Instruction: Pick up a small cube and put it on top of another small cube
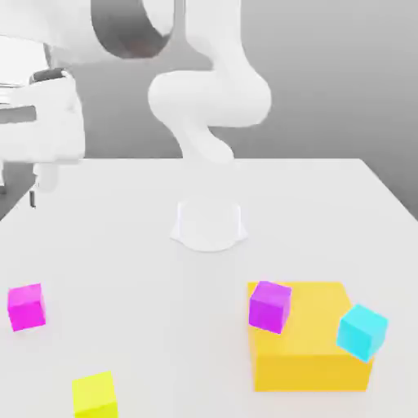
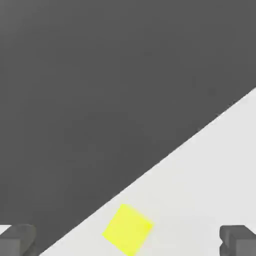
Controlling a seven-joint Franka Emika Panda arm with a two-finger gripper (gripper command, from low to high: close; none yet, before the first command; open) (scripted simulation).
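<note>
The small cube [image 1: 26, 307], bright magenta-pink, sits on the white table [image 1: 147, 269] at the exterior view's left. My gripper [image 1: 41, 184] hangs well above the table at the exterior view's far left, farther back than that cube and apart from it. In the hand view the gripper [image 2: 127, 242] is open, one dark fingertip [image 2: 17, 240] at each side and nothing held. A small yellow cube [image 2: 127, 229] lies on the table below the gap, close to the table's edge. The same yellow cube [image 1: 95, 395] is near the front, to the right of the magenta one.
A big orange-yellow block [image 1: 314, 355] stands at the front right. A violet-purple small cube [image 1: 269, 306] is at its upper left corner and a tilted cyan cube [image 1: 362, 331] at its right edge. The arm's white base [image 1: 208, 224] stands mid-table.
</note>
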